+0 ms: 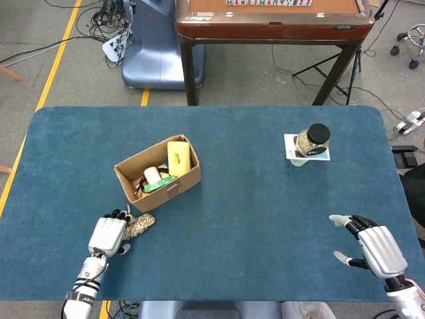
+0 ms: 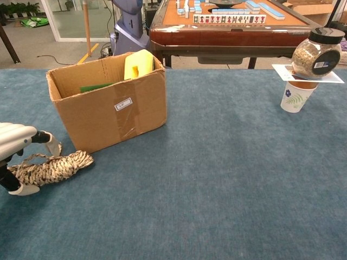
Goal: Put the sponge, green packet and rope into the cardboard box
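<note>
Blue felt covers the table point(image 1: 265, 199). Nearest, the right hand point(image 1: 372, 244) hovers well apart from the cardboard box point(image 1: 157, 173), fingers spread, holding nothing. Just in front of the box, the left hand point(image 1: 109, 232) has its fingers apart over the coiled rope point(image 2: 51, 168), not yet closed. Inside the box stand the yellow sponge point(image 1: 177, 157) and green packet point(image 1: 158, 183).

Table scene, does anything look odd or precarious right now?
Yes: the jar sits on a card laid over a paper cup, a top-heavy stack near the table's far right. Nothing is spilled.
</note>
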You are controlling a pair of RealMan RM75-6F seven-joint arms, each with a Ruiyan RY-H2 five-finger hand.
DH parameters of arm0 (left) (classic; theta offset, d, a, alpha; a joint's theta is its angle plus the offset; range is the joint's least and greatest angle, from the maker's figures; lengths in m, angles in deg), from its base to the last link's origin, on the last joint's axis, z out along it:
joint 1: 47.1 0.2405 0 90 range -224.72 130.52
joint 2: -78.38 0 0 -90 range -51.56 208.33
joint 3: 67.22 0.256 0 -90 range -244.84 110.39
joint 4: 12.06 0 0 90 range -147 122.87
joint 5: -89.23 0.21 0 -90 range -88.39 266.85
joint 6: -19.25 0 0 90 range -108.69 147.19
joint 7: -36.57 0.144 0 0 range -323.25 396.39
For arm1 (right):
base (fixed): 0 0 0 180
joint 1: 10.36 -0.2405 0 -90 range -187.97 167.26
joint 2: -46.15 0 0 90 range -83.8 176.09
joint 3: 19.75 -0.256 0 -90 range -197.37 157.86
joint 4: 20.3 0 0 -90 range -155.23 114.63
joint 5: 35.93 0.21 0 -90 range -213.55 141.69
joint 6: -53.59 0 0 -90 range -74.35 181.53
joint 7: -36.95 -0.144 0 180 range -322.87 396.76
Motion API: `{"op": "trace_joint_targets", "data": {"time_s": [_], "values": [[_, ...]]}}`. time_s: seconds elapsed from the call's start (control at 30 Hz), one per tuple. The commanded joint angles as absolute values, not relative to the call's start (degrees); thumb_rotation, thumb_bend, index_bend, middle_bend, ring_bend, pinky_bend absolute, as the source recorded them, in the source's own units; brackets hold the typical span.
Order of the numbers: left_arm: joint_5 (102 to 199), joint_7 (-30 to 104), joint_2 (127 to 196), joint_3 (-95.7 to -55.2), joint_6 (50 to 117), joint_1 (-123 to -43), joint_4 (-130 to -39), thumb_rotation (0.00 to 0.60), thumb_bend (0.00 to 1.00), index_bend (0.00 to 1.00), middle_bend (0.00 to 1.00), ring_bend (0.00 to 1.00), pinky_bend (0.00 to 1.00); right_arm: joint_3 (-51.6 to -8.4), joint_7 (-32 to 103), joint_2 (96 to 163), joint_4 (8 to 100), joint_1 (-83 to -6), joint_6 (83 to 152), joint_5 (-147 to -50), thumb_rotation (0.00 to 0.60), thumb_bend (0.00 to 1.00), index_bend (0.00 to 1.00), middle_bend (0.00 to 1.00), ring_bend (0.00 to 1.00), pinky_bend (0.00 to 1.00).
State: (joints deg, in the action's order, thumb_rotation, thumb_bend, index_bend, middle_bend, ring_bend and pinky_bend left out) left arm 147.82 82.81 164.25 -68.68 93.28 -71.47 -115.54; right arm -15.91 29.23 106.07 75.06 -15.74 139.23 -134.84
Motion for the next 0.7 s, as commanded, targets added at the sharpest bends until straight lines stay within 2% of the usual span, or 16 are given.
{"op": "trace_joint_targets", "data": {"time_s": [0.03,0.23,0.5,0.7], "values": [[146.5,82.7,164.9,-69.2,92.8,-71.8,-114.5,0.600,0.14,0.33,0.28,0.19,0.35,-15.9,29.3,106.1,75.0,-15.7,139.2,-134.8,0.600,0.01,0.29,0.38,0.33,0.45],[144.5,83.0,165.7,-70.0,92.2,-72.4,-112.6,0.600,0.14,0.37,0.32,0.22,0.37,-16.0,29.3,106.1,75.0,-15.8,139.1,-134.8,0.600,0.01,0.29,0.38,0.33,0.45],[146.5,80.9,166.3,-69.8,93.1,-72.2,-110.5,0.600,0.15,0.50,0.49,0.36,0.45,-16.0,29.4,106.2,75.0,-15.8,139.0,-134.8,0.600,0.01,0.29,0.38,0.33,0.45],[150.0,77.9,166.1,-68.8,93.1,-71.7,-108.4,0.600,0.30,0.58,0.59,0.43,0.54,-15.9,29.5,106.2,75.0,-15.8,139.0,-134.8,0.600,0.01,0.29,0.38,0.33,0.45]]}}
